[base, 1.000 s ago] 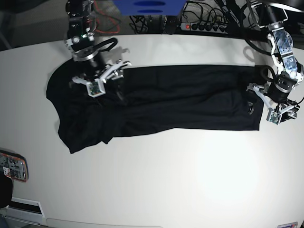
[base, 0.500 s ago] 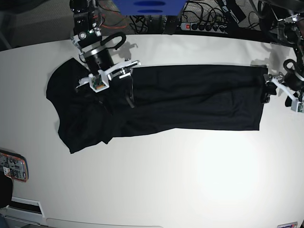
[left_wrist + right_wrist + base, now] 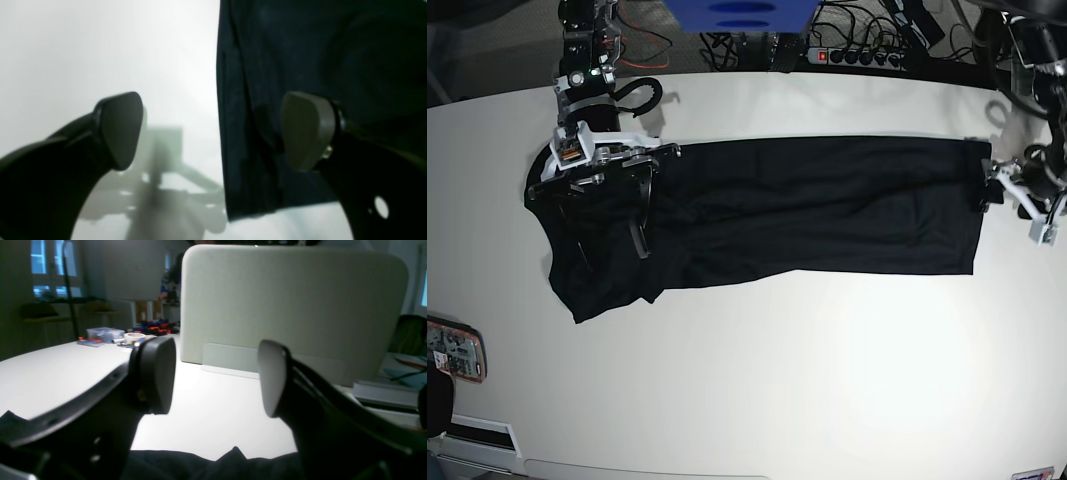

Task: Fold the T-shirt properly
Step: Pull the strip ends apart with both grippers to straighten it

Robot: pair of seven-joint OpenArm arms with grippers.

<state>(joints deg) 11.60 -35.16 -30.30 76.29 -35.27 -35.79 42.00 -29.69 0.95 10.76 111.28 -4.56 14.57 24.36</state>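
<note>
On a white table (image 3: 807, 360), black T-shirt (image 3: 807, 205) spread as a long horizontal band, right edge straight, left end bunched and drooping toward the near side. Right gripper (image 3: 602, 215) raised over that bunched left end – fingers (image 3: 156, 376) spread well apart, nothing between them, dark cloth only along the bottom of the wrist view and pale tabletop beyond. Left gripper (image 3: 1017, 195) poised at the garment's straight right edge – one pad (image 3: 308, 130) over the fabric, the other (image 3: 121, 128) over bare table, gap wide and empty, cloth not pinched. Neither pad touches the surface beneath.

Shirt edge running vertically between the left pads in the wrist view, corner of the hem near the bottom, gripper shadow cast on the table beside it.

Behind the table, blue object (image 3: 742, 14) and a power strip (image 3: 857, 56) with tangled cables. At the near left edge, a small red-rimmed device (image 3: 455, 350). Across the room in the right wrist view, a pale upright divider panel (image 3: 293, 303) standing on the tabletop, clutter including a roll of tape (image 3: 134, 337) farther back.
</note>
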